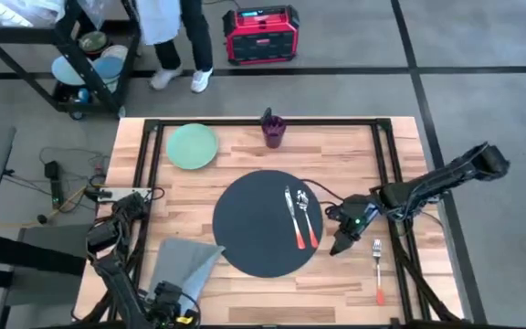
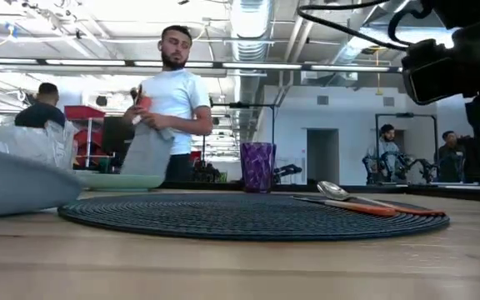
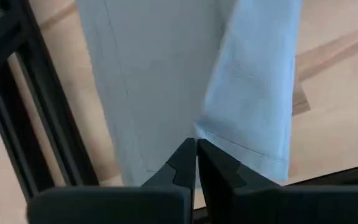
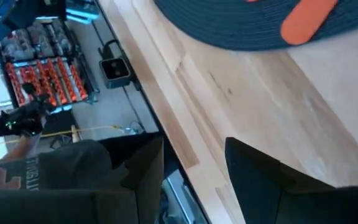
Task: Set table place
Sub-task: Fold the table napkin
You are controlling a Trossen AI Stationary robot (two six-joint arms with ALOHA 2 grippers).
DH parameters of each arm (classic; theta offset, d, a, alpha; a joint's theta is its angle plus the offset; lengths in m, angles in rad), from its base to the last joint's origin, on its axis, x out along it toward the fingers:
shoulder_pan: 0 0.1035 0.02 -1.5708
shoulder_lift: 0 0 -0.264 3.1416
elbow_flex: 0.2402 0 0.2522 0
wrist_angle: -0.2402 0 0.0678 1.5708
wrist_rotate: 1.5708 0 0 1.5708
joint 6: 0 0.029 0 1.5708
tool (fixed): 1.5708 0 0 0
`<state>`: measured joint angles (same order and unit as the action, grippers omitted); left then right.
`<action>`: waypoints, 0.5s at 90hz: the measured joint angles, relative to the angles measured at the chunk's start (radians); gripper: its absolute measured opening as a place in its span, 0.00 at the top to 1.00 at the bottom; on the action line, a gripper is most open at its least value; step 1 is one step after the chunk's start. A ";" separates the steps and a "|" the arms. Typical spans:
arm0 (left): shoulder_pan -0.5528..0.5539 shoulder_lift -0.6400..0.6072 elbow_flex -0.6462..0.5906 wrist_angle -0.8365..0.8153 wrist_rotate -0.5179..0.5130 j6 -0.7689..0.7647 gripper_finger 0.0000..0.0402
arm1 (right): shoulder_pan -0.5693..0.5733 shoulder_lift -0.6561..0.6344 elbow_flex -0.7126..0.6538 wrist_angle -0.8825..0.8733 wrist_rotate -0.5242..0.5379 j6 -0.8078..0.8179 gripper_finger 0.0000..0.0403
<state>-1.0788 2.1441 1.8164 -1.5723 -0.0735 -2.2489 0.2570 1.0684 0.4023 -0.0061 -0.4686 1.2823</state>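
Right end effector (image 1: 342, 239) hangs open and empty beside the round mat (image 1: 254, 247), mid-surface (image 1: 336, 155). Left end effector (image 3: 196, 163) is closed over the grey napkin (image 3: 166, 74); contact unclear.

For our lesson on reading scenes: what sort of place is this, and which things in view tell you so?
Probably a robotics lab or workshop, not a dining room. Two robot arms work at a wooden table with a black rail frame, a red equipment case sits on the floor, and people stand among more rigs under exposed ceiling ducts.

R gripper (image 1: 343, 239) open (L (image 3: 196, 163) closed)
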 joint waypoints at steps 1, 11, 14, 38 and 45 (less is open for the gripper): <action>-0.001 0.000 0.000 0.000 0.003 0.000 1.00 | -0.001 0.000 0.000 0.000 0.000 0.000 0.60; -0.017 0.030 0.009 0.001 0.043 -0.006 1.00 | -0.005 0.000 0.000 -0.001 0.000 0.000 0.60; -0.020 0.046 0.018 0.001 0.056 -0.006 1.00 | -0.005 0.000 0.000 -0.001 0.000 0.001 0.60; -0.027 0.171 0.156 0.005 0.095 -0.006 1.00 | -0.005 0.000 0.000 -0.012 0.000 0.035 0.60; -0.043 0.162 0.169 0.002 0.125 -0.006 1.00 | -0.005 0.000 0.000 -0.016 0.000 0.054 0.60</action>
<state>-1.1216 2.3056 1.9853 -1.5700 0.0515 -2.2547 0.2523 1.0683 0.4023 -0.0219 -0.4690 1.3359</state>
